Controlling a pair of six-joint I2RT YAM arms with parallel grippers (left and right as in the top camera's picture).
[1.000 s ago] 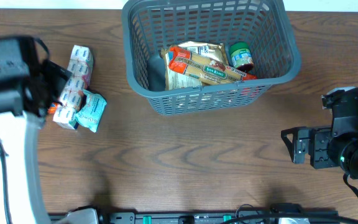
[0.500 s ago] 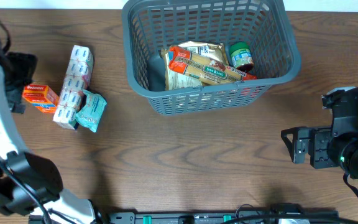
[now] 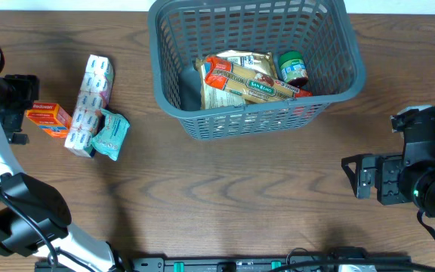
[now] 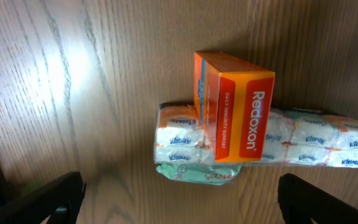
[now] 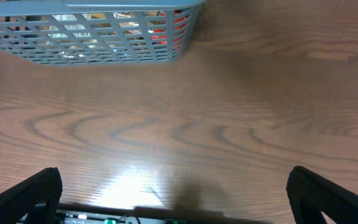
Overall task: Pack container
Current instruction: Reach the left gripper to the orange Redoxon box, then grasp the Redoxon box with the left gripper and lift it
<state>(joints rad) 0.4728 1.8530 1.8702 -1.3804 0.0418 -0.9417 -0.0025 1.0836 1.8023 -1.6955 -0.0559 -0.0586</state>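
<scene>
Wood-grain table (image 3: 225, 196) fills the overhead view. The container (image 3: 248, 122), a large grey slotted basket, stands at its far edge, a little right of centre. It already holds an orange-red pasta packet (image 3: 251, 81) lying across a pale bag (image 3: 240, 59), with a green-lidded jar (image 3: 293, 66) at the right.

The left arm is what has changed. A second ago it hung over the loose groceries and hid part of them. Now it has swung out to the table's left edge, and its left gripper (image 3: 17, 108) sits just left of those items. Its jaws are spread wide and hold nothing. In the wrist view the two fingers (image 4: 55, 196) show only at the bottom corners, with the goods framed ahead between them. The right gripper (image 3: 356, 177) has not moved. It waits near the right edge with its jaws wide apart and empty, well away from the basket.

Three things remain unpacked, well to the left of the container. They are a long tissue pack (image 3: 89, 106), an orange Redoxon box (image 3: 49, 117) touching its left side, and a small teal packet (image 3: 113, 134) at its near end. With the arm drawn aside, the box is now in plain sight and nearest the open jaws. It looks like the likely next pick, so packing appears roughly half done.
</scene>
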